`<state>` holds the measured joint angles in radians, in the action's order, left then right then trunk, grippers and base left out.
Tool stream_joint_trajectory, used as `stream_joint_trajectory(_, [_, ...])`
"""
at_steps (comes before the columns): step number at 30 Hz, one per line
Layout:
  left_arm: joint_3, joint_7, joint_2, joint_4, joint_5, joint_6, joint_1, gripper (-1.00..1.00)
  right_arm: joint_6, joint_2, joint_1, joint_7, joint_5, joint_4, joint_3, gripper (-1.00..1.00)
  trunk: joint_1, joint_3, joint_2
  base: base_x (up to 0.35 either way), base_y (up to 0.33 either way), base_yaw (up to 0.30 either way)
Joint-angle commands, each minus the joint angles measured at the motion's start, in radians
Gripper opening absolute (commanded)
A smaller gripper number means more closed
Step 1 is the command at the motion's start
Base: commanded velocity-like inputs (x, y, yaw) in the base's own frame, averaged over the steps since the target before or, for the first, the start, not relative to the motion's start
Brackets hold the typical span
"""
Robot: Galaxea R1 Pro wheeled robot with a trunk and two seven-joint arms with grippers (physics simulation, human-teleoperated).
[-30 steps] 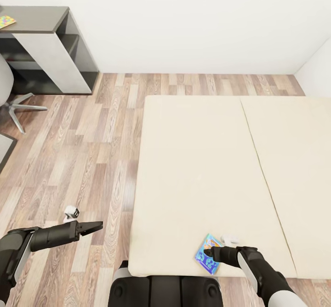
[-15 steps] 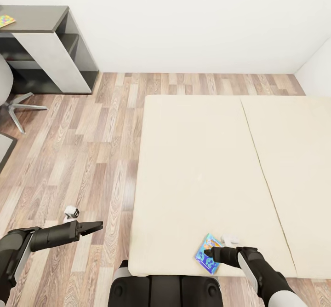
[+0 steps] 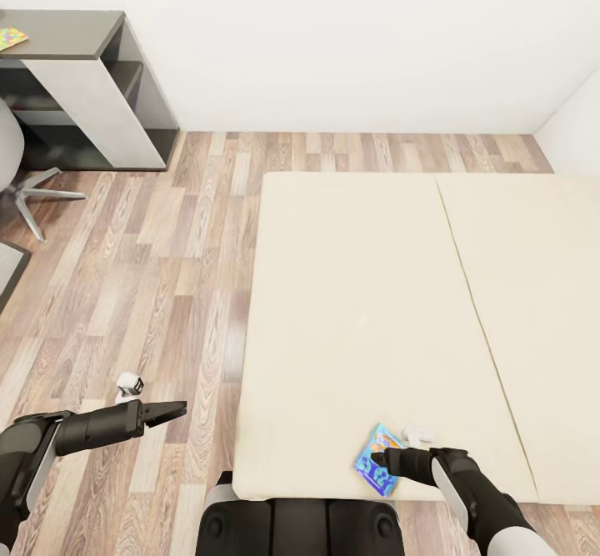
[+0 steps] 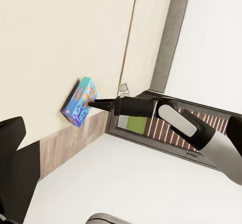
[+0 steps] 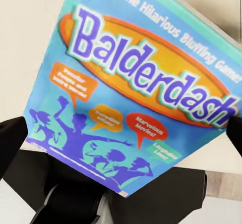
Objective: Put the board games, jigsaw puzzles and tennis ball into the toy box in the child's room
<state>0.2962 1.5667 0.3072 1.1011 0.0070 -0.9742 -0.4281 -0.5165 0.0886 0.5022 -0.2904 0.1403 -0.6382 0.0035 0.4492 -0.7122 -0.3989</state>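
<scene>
A light blue board game (image 3: 375, 461) with an orange oval logo sits tilted at the near edge of the beige bed (image 3: 358, 289). My right gripper (image 3: 386, 458) is shut on it. In the right wrist view the board game (image 5: 136, 93) is close up, with dark fingertips (image 5: 10, 138) at its two sides. The left wrist view has the board game (image 4: 80, 102) at the tip of the right gripper (image 4: 93, 103). My left gripper (image 3: 171, 410) hangs open over the floor, left of the bed. A jigsaw puzzle (image 3: 12, 37) lies on the dark table (image 3: 75, 35) at the far left.
A small white camera sits on my right wrist, just behind the board game. Another small white-and-black camera sits on my left wrist. A grey swivel chair (image 3: 17, 181) stands by the table. White walls close the room behind.
</scene>
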Motion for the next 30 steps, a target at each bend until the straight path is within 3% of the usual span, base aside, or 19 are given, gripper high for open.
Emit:
stream_joint_trajectory(1, [0.000, 0.004, 0.000, 0.000, -0.001, -0.011, 0.000, 1.00, -0.004, 0.001, -0.001, 0.010, -0.007, -0.001, 0.000, 1.00, 0.001, -0.001, -0.001, 0.000, 0.000, 0.000])
stream_joint_trajectory(10, [0.000, 0.004, 0.001, 0.000, -0.001, -0.011, -0.001, 1.00, -0.003, -0.001, -0.001, 0.078, -0.007, -0.001, 0.000, 1.00, 0.001, -0.001, -0.001, 0.000, 0.000, 0.000])
stream_joint_trajectory(30, [0.000, 0.004, 0.001, 0.000, -0.001, -0.011, 0.000, 1.00, 0.004, -0.002, -0.001, 0.086, -0.007, -0.001, 0.000, 1.00, 0.001, -0.001, -0.001, 0.000, 0.000, 0.000])
